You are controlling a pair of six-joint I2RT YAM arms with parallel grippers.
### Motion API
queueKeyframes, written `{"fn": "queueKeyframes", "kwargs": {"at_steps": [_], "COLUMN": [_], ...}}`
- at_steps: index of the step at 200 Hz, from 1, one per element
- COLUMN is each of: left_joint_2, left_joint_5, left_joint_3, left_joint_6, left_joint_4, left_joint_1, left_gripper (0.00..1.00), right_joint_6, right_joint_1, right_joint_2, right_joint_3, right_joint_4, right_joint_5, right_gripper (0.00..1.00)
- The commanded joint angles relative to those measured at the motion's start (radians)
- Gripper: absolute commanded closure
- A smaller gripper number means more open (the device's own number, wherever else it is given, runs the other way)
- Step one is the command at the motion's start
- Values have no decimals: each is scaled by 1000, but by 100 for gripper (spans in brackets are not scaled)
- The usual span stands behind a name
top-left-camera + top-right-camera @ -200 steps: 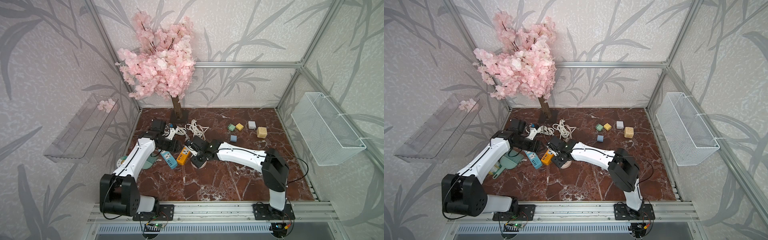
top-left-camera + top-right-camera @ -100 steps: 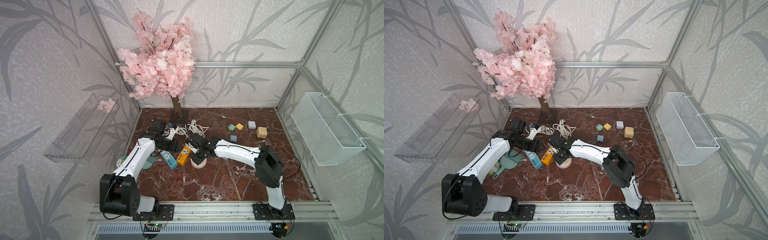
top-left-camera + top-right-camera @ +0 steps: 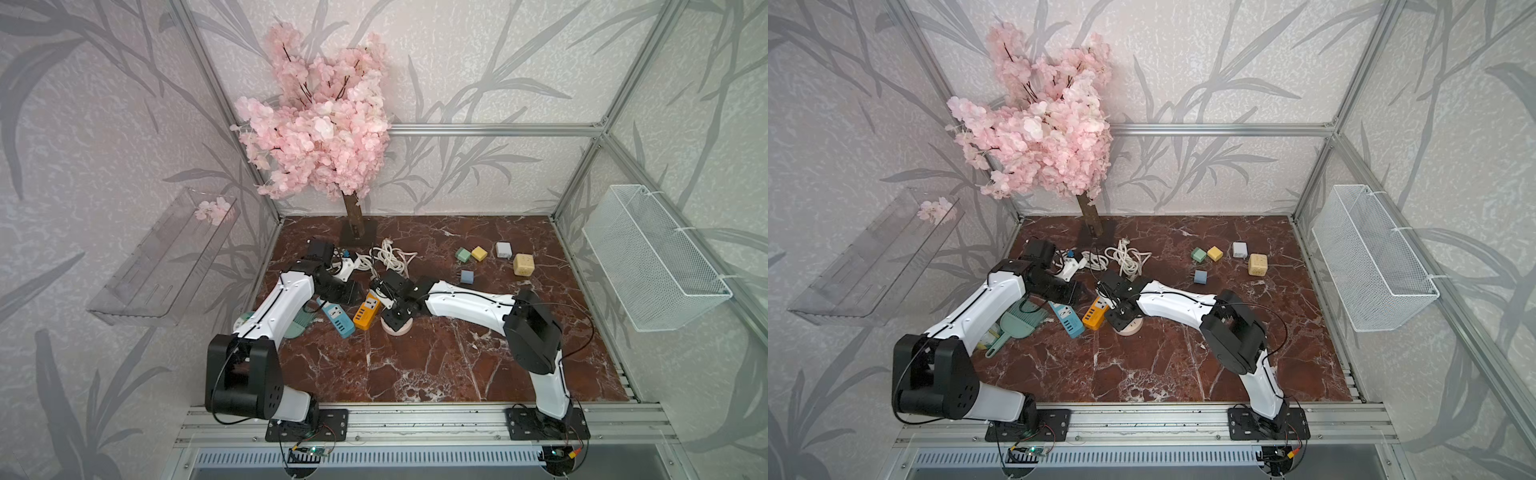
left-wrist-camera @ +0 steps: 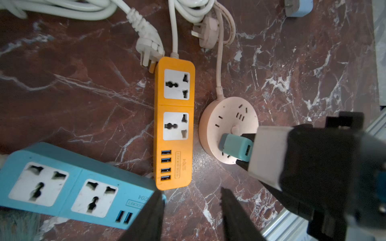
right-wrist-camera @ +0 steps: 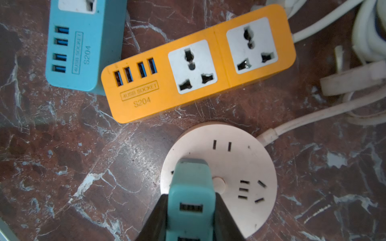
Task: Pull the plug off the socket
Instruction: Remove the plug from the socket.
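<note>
Squarely clenched on the teal plug, the right claw straddles it where it stands upright in the round socket, just below centre in a top view; the left claw, parted and empty, hangs farther off.

plug prongs hidden, blue strip cut off, round socket half covered

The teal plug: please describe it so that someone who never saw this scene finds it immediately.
In front of the pink blossom tree, find the round pale socket beside the orange strip on the marble floor. The teal plug stands in its face, clamped by the right pincer. Nothing is plugged into that strip or the blue strip; the small cubes lie loose, farther off.
</note>
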Motion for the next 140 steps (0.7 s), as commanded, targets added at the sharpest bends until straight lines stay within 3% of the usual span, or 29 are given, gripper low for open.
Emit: {"fn": "queueKeyframes", "kwargs": {"at_steps": [1,26,86,140], "left_joint_2": [39,92,207,341], "left_joint_5": [50,64,190,306], "left_joint_3": [17,26,43,95], "left_joint_6": [20,15,-16,-76], "left_joint_4": [-32,-36,5,77], "left_joint_1": [-22,-60,-161,-205], "left_gripper": [75,100,100,100], "right_joint_6": [-26,-38,-61,-49], "right_joint_1": [1,1,1,1], "right_joint_2": [-58,-108,-232,-228], "right_joint_3": [-48,-102,-261,-276], "right_joint_4": [-11,-16,35,61], "right_joint_5": [14,22,7,-9], "right_gripper": [84,90,98,100]}}
